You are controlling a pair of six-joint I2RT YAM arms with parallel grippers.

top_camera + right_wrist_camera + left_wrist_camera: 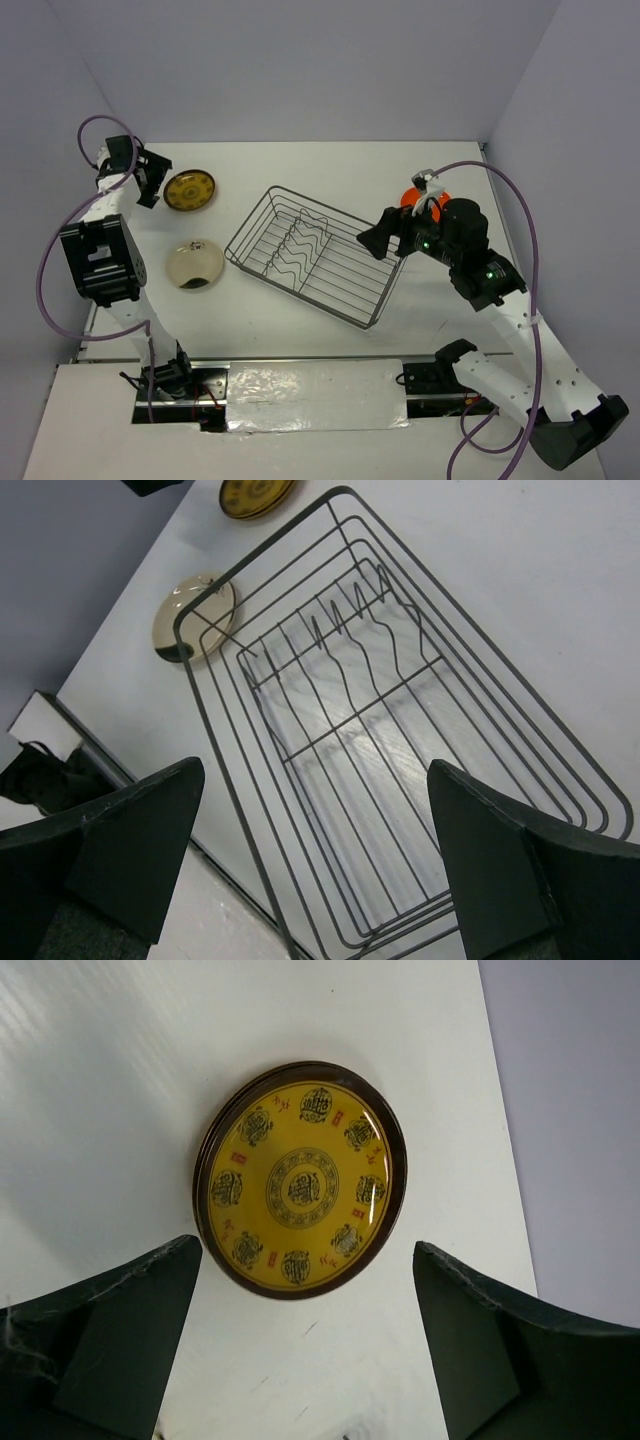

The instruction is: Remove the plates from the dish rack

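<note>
The dark wire dish rack [315, 255] stands mid-table and holds no plates; it fills the right wrist view [400, 730]. The yellow patterned plate [190, 190] lies flat at the far left, and just beyond my fingers in the left wrist view [300, 1180]. My left gripper [152, 185] is open and empty beside it [305, 1330]. The cream plate [195, 265] lies flat left of the rack [195, 615]. The orange-red plate [412, 195] lies right of the rack, mostly hidden by my right arm. My right gripper [378, 240] is open and empty above the rack's right end [315, 860].
Walls close the table at the back and both sides. A silver taped panel [315, 395] lies at the near edge between the arm bases. Purple cables [520, 215] loop off both arms.
</note>
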